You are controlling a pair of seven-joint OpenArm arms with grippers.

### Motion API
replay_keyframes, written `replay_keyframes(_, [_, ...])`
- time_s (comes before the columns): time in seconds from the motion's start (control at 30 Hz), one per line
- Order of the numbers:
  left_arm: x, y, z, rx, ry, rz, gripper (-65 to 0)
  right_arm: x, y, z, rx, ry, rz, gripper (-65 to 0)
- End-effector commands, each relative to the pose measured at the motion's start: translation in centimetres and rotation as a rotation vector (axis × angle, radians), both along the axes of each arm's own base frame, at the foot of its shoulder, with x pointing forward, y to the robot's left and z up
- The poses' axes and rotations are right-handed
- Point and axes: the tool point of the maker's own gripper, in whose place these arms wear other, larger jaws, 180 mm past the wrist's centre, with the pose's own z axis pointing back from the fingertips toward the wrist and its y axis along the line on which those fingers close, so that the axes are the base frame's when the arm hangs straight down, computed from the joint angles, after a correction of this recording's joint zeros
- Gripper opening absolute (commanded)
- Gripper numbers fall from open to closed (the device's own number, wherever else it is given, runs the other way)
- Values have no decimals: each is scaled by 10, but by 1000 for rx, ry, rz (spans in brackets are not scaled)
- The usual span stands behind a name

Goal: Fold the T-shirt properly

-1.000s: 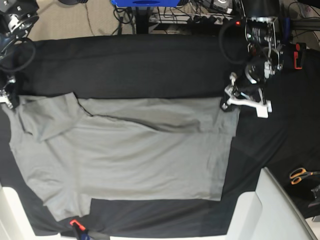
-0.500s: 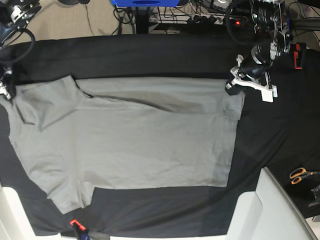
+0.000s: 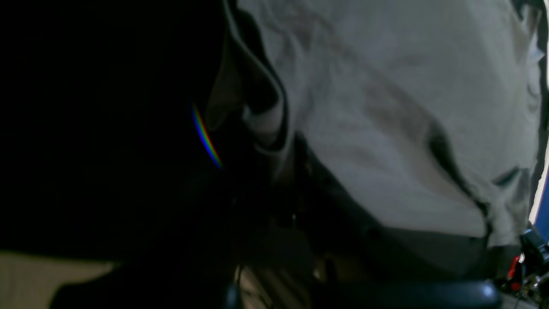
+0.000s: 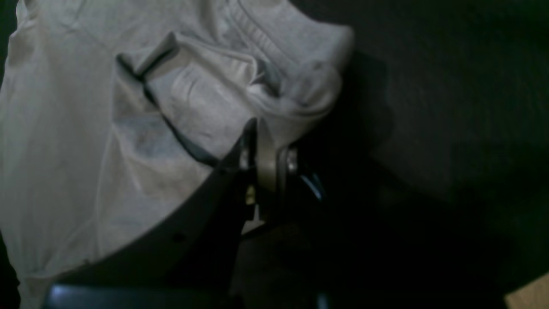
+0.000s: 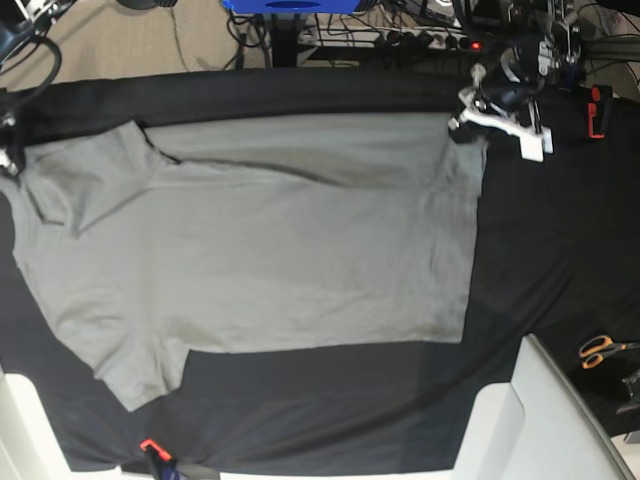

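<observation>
The grey T-shirt (image 5: pixel 270 240) lies spread out on the black cloth (image 5: pixel 300 100), sleeves toward the view's left and hem toward its right. My left gripper (image 5: pixel 464 125) is shut on the far hem corner; in the left wrist view a bunched fold of the T-shirt (image 3: pixel 270 124) runs into the dark jaws. My right gripper (image 5: pixel 8 160) is at the left edge of the base view, at the far shoulder. In the right wrist view my right gripper (image 4: pixel 263 143) is shut on a puckered bunch of the T-shirt (image 4: pixel 85 128).
Orange-handled scissors (image 5: pixel 598 350) lie at the right edge. White panels (image 5: pixel 560 420) border the near right corner and the near left. A red-and-black part (image 5: pixel 598 110) sits right of the left arm. Cables and a blue frame (image 5: pixel 290 5) lie beyond the table's far edge.
Both grippers have moved toward the table's far edge, dragging the T-shirt with them. Its folded-over far edge has stretched flatter and the whole shirt has slid away from the near edge.
</observation>
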Motion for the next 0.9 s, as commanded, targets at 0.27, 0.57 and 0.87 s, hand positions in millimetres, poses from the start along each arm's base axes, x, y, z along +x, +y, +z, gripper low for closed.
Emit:
replay_keyframes(0.27, [-15,6,0,15,13,6,-650,-13,-14,5,-39,4,-11,-650])
replay_keyframes(0.57, [-24,7,-3,19,35,4,-650,-17,-15,4,-41,13,-10,-650])
replay_keyframes(0.87, [-33,7,-7,19,56,6,-650,-19,-15,3,-42,15,-12,-650])
